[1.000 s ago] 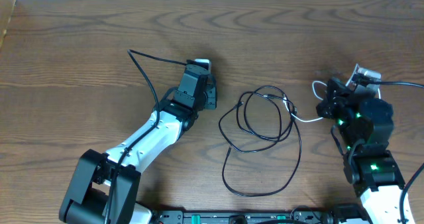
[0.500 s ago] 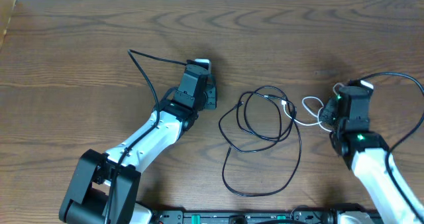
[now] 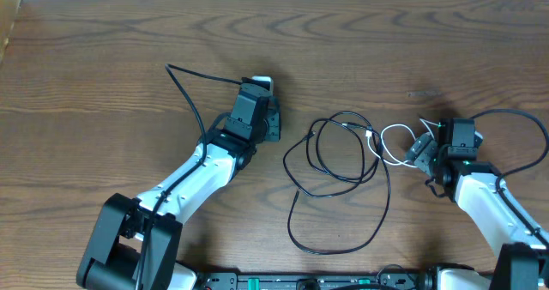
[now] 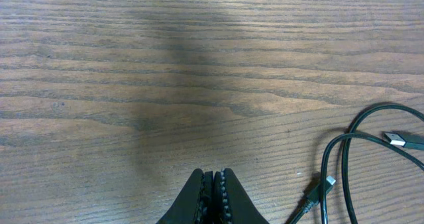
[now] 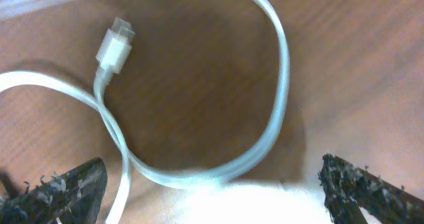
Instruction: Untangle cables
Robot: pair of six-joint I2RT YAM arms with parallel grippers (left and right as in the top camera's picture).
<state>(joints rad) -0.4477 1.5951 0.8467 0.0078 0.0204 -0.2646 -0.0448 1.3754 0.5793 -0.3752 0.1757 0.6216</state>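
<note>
A dark wooden tabletop (image 3: 103, 50) seen from above, with two robot arms reaching in from the near edge.

The black cable (image 3: 343, 114) lies in several overlapping loops around the middle of the tabletop, one long loop trailing toward the near edge. The white cable (image 5: 281, 71) lies just to its right. It starts at the black loops and runs toward the right edge, so its length lies roughly left to right.

Your right pincer (image 5: 212, 184) is released, its fingers spread wide. It sits directly over the white cable's curled end, with a loop and a small plug (image 5: 114, 44) lying between the fingers. This arm is clearly the nearer one to the white cable.

Your left pincer (image 4: 211, 179) is clenched on nothing. It rests left of the black loops, which edge into its wrist view at the lower right.

The right wrist view is blurred, with a pale smear low in the frame. You cannot tell whether the fingers touch the cable. You also cannot tell whether white passes over or under black where they meet.
</note>
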